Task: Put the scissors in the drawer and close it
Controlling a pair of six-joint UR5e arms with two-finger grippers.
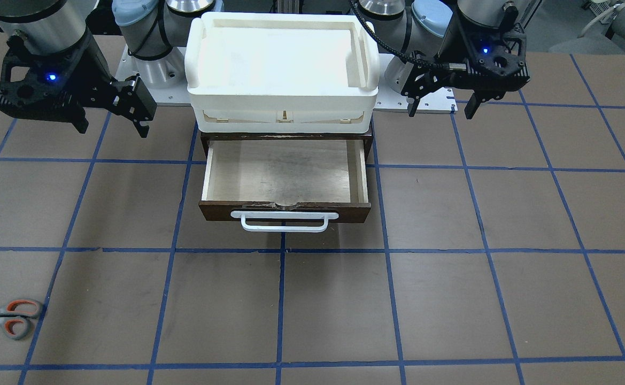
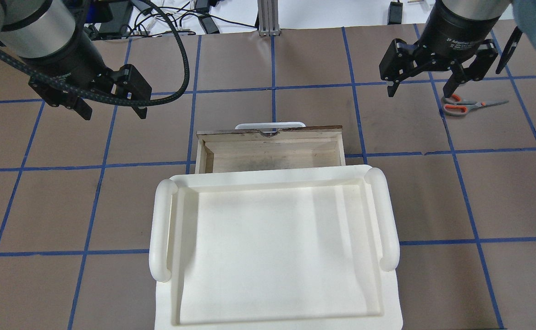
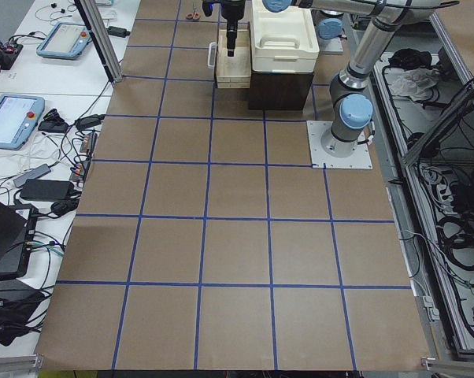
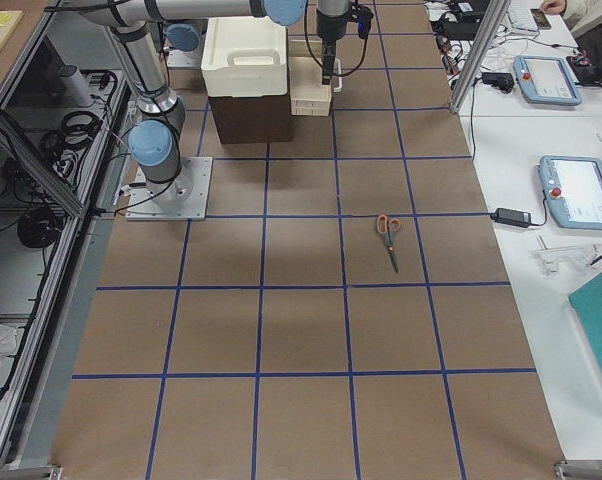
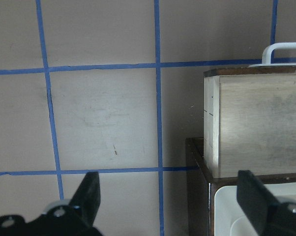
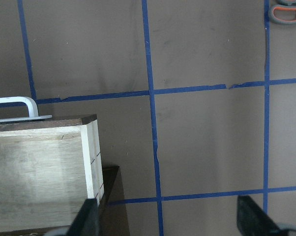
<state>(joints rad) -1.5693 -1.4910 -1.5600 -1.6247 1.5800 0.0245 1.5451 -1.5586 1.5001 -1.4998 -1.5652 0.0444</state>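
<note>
Both raised flanking open drawer [image 2: 270,158], left tool [image 2: 113,112] and right tool [image 2: 419,91] pointing down, spread wide (empty)

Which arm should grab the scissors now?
Right. The scissors lie on the robot's right side, close to the open right gripper; the left gripper hangs on the far side of the drawer.

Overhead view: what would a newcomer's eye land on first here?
The big white tray fills the near middle, with the drawer pulled open and empty at its far edge. The scissors lie on the table out on the robot's right. The left gripper and right gripper hang open above the table on either side of the drawer.
</note>
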